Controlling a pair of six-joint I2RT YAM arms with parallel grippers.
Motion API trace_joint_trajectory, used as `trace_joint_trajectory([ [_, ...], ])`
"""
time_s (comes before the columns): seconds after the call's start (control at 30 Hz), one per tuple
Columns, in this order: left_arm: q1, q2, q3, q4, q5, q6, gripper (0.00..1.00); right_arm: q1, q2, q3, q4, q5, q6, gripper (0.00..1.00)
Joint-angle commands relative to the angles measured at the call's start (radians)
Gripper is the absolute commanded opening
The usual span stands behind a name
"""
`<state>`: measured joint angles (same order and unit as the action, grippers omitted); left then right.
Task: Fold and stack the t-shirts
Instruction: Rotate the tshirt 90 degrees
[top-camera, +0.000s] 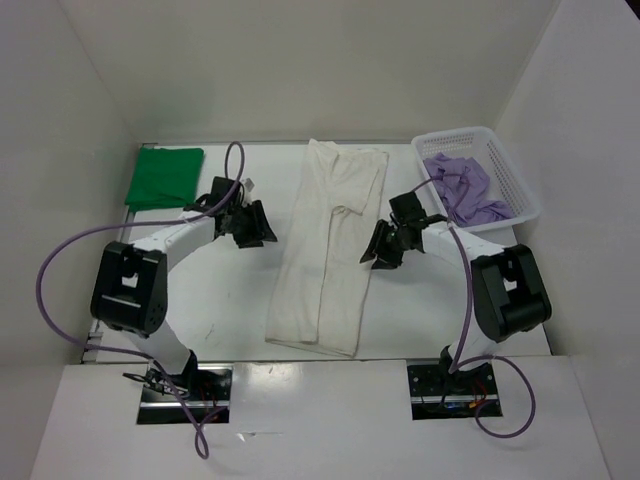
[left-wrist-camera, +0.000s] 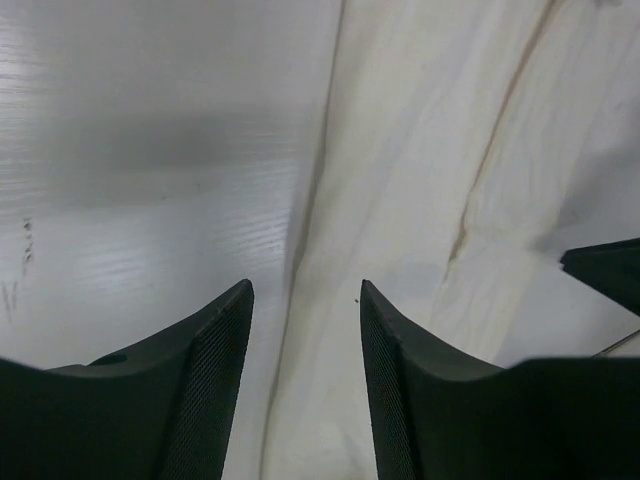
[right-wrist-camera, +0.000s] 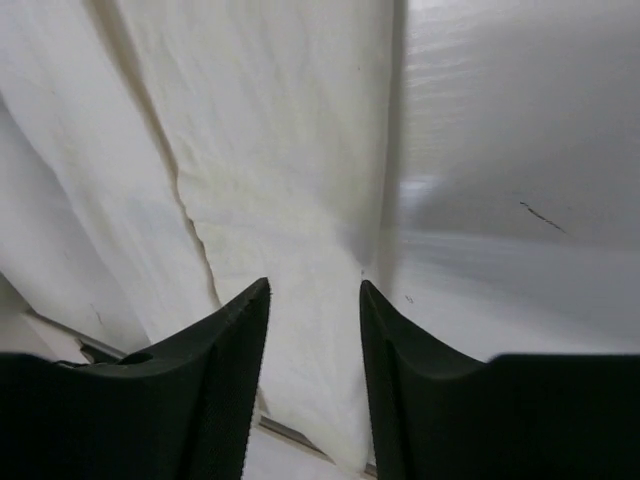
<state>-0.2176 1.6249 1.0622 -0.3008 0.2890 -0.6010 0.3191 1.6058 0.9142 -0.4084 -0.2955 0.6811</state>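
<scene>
Grippers flanked a white t-shirt (top-camera: 325, 250) that lay lengthwise down the middle of the table (top-camera: 220, 300), folded into a long narrow strip with one sleeve showing near its far end. The left gripper (top-camera: 258, 226) hung just beside the strip's left edge, jaws apart and holding nothing. The right gripper (top-camera: 386, 247) sat just beside the right edge, likewise parted and empty. Each wrist view showed a cloth edge running down towards the gap between the fingers. A green t-shirt (top-camera: 165, 178) lay folded at the far left corner, well apart from the strip, and a lavender t-shirt (top-camera: 462, 185) lay bunched in a white mesh basket (top-camera: 518, 185) at the far right, so stacking looked not yet begun. The next fold would likely need both arms to pinch the strip at matching points. A pinch that caught only the top layer could peel the lengthwise fold open, while jaws closing too far outboard would meet bare table and lift nothing. An uneven lift could skew the limp cloth or drag it out of line. The tabletop was smooth and white, with faint scuffs, and plain white walls (top-camera: 300, 60) enclosed it on three sides under even light
</scene>
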Motion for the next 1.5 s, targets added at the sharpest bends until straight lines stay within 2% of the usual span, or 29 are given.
trace_joint_trajectory([
  [0.0,-0.02,0.082,0.041,0.061,0.004,0.03,0.55,-0.037,-0.054,0.073,-0.027,0.045,-0.028,0.45],
  [0.03,-0.02,0.096,0.056,0.075,0.004,0.03,0.55,-0.047,-0.044,0.107,-0.027,0.056,-0.028,0.41],
  [0.07,-0.02,0.128,0.082,0.098,-0.01,0.02,0.51,-0.048,-0.034,0.123,-0.027,0.076,-0.028,0.3],
  [0.17,-0.029,0.226,0.178,0.124,-0.019,0.02,0.51,-0.048,-0.015,0.134,0.0,0.047,-0.028,0.12],
  [0.27,-0.029,0.357,0.29,0.124,-0.019,0.02,0.53,-0.048,-0.024,0.092,0.033,0.001,-0.017,0.11],
  [0.3,-0.029,0.39,0.377,0.124,-0.019,0.02,0.55,-0.048,-0.047,0.081,0.043,-0.008,-0.017,0.11],
  [0.37,-0.029,0.493,0.468,0.124,-0.019,0.02,0.56,-0.048,-0.067,0.061,0.043,-0.008,-0.017,0.14],
  [0.5,-0.029,0.654,0.685,0.111,0.068,0.02,0.54,-0.048,-0.101,0.018,0.043,-0.043,-0.017,0.16],
  [0.57,-0.029,0.723,0.781,0.101,0.078,-0.029,0.48,-0.048,-0.125,-0.011,0.052,-0.053,-0.005,0.18],
  [0.67,-0.029,0.808,0.884,0.114,0.078,-0.063,0.28,-0.048,-0.126,-0.011,0.065,-0.065,-0.005,0.19],
  [0.77,-0.029,0.863,0.958,0.083,0.056,-0.075,0.14,-0.048,-0.135,-0.011,0.065,-0.08,-0.005,0.19],
  [0.8,-0.029,0.863,0.973,0.072,0.056,-0.086,0.09,-0.048,-0.135,-0.011,0.065,-0.093,-0.005,0.19],
  [0.83,-0.029,0.863,0.973,0.072,0.046,-0.107,0.0,-0.048,-0.135,-0.002,0.065,-0.102,-0.005,0.19],
  [0.97,0.029,0.775,0.833,0.178,0.035,-0.198,0.0,-0.048,-0.135,0.008,0.056,-0.111,-0.005,0.22],
  [1.13,0.103,0.665,0.638,0.247,-0.004,-0.218,0.0,-0.048,-0.144,-0.024,0.056,-0.111,-0.014,0.24],
  [1.17,0.112,0.633,0.618,0.256,-0.013,-0.218,0.02,-0.048,-0.144,-0.034,0.056,-0.111,-0.014,0.24],
  [1.2,0.112,0.615,0.569,0.27,-0.013,-0.208,0.1,-0.048,-0.144,-0.034,0.056,-0.111,-0.014,0.27],
  [1.23,0.112,0.574,0.538,0.288,0.024,-0.207,0.34,-0.048,-0.144,-0.034,0.056,-0.111,-0.014,0.29],
  [1.27,0.112,0.549,0.506,0.322,0.038,-0.194,0.47,-0.048,-0.144,-0.034,0.056,-0.12,-0.014,0.29],
  [1.3,0.112,0.497,0.449,0.322,0.047,-0.181,0.65,-0.048,-0.144,-0.034,0.056,-0.12,-0.014,0.32],
  [1.4,0.112,0.394,0.352,0.279,0.029,-0.125,0.81,-0.037,-0.175,-0.044,0.023,-0.085,-0.014,0.35],
  [1.43,0.112,0.312,0.263,0.257,0.029,-0.125,0.85,-0.037,-0.187,-0.057,0.011,-0.073,0.012,0.37],
  [1.47,0.112,0.27,0.212,0.246,0.018,-0.109,0.96,-0.022,-0.199,-0.089,0.011,-0.064,0.026,0.38],
])
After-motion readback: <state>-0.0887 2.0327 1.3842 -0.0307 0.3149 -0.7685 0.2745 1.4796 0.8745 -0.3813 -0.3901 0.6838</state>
